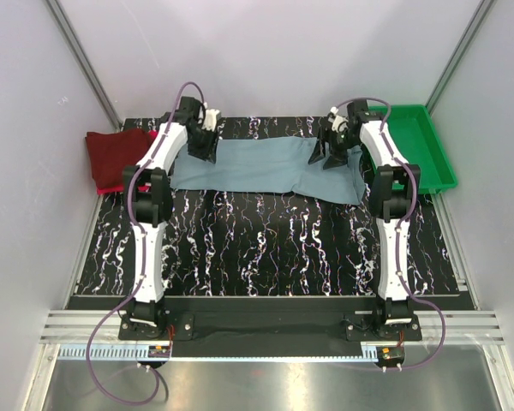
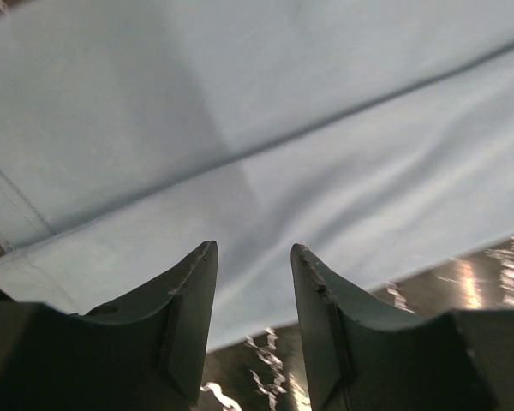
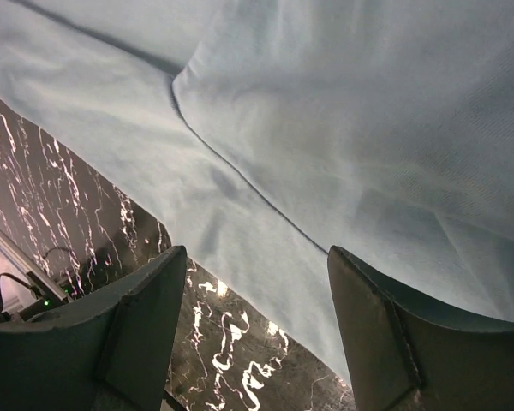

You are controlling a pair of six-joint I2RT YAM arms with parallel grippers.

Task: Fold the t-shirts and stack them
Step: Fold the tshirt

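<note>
The large grey-blue t-shirt (image 1: 265, 167) lies folded into a long band across the far part of the table. My left gripper (image 1: 203, 152) hangs over its left end and my right gripper (image 1: 327, 158) over its right end. In the left wrist view the left gripper (image 2: 253, 247) is open just above the shirt's near edge (image 2: 325, 154), with nothing between its fingers. The right gripper (image 3: 257, 250) is wide open over a folded layer of the cloth (image 3: 343, 128) and holds nothing. A dark maroon t-shirt (image 1: 116, 158) lies folded at the far left, with a sliver of bright red cloth (image 1: 152, 134) beside it.
A green plastic tray (image 1: 428, 150) stands at the far right, close to the right arm. The black marbled table top (image 1: 265, 248) stretches between the shirt and the arm bases. Grey walls close in on both sides.
</note>
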